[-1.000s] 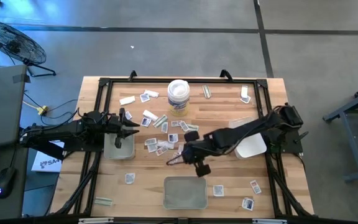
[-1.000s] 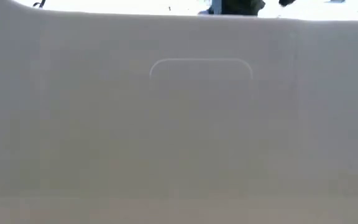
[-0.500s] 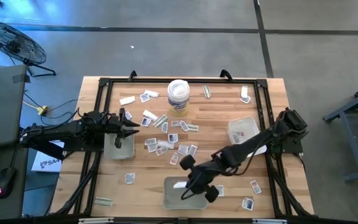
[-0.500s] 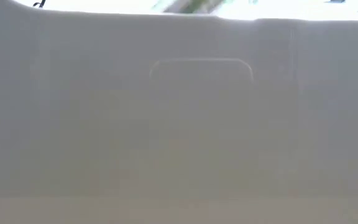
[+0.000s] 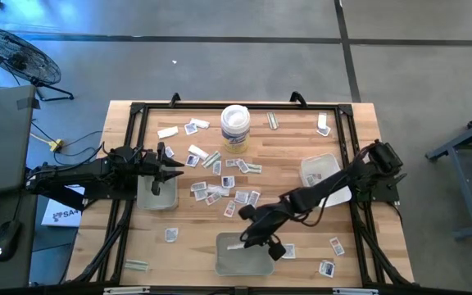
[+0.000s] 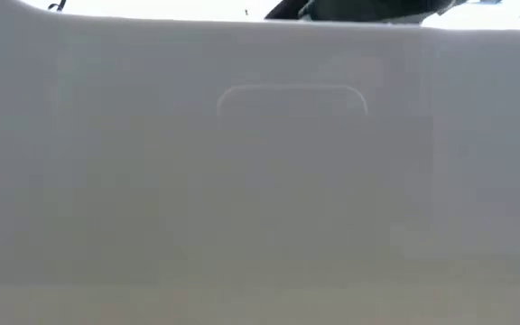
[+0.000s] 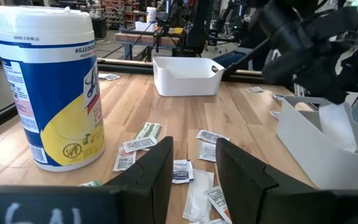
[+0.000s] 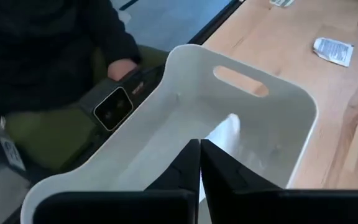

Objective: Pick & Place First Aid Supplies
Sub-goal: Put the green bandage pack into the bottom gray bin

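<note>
Small flat white packets with blue and red print (image 5: 224, 190) scatter the wooden counter (image 5: 293, 147); right tool (image 5: 255, 238) clenched, left tool (image 5: 173, 166) released.

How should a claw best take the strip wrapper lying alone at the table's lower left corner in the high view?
Probably from straight above, at its middle, closing across the narrow width: the strip wrapper lies flat and alone on the wood.

Overhead cam; low cam against tray (image 6: 292, 181).
</note>
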Controlling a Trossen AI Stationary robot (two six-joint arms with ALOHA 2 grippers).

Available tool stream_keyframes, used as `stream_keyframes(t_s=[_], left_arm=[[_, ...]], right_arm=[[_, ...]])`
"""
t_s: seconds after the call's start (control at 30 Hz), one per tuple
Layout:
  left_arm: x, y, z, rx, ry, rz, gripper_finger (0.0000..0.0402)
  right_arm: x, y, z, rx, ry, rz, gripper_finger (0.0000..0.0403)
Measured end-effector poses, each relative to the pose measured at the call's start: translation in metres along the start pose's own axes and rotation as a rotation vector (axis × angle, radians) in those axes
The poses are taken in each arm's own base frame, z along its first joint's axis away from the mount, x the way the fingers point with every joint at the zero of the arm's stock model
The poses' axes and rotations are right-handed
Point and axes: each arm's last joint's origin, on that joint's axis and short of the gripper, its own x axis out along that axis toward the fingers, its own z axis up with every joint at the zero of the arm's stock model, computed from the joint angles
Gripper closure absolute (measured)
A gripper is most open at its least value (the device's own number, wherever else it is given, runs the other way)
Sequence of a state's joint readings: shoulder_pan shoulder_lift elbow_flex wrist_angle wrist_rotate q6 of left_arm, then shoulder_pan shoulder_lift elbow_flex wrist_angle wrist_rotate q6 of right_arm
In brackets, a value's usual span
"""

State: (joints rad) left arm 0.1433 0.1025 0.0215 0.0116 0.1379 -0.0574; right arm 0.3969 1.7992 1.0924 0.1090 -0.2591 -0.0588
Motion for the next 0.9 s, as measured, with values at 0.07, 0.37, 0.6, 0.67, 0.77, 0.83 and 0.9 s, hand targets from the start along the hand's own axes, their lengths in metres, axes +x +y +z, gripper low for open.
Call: stream_keyframes(t_s=[0.07,0.37,0.6,0.67,0.77,0.83,0.9], left_arm=[[0.000,0.000,0.000,0.000,0.000,0.000,0.0282],[0.000,0.000,0.000,0.000,0.000,0.000,0.0282],[0.000,0.000,0.000,0.000,0.000,0.000,0.0282],[0.000,0.000,0.000,0.000,0.000,0.000,0.0282],[0.000,0.000,0.000,0.000,0.000,0.000,0.0282],[0.000,0.000,0.000,0.000,0.001,0.000,0.0282],[0.000,0.000,0.000,0.000,0.000,0.001,0.0282]], right_arm=[[0.001,0.000,-0.007,0.012,-0.001,-0.016,0.0386],[0.002,0.001,-0.029,0.077,0.056,-0.020,0.0344],[-0.008,-0.002,0.006,0.045,-0.050,-0.052,0.0325],[-0.018,-0.005,0.020,0.037,-0.099,-0.106,0.0323],[-0.032,-0.015,0.029,-0.006,-0.128,-0.216,0.0323],[-0.041,-0.022,0.033,-0.044,-0.137,-0.287,0.0324],[-0.047,-0.031,0.034,-0.054,-0.144,-0.350,0.0325]])
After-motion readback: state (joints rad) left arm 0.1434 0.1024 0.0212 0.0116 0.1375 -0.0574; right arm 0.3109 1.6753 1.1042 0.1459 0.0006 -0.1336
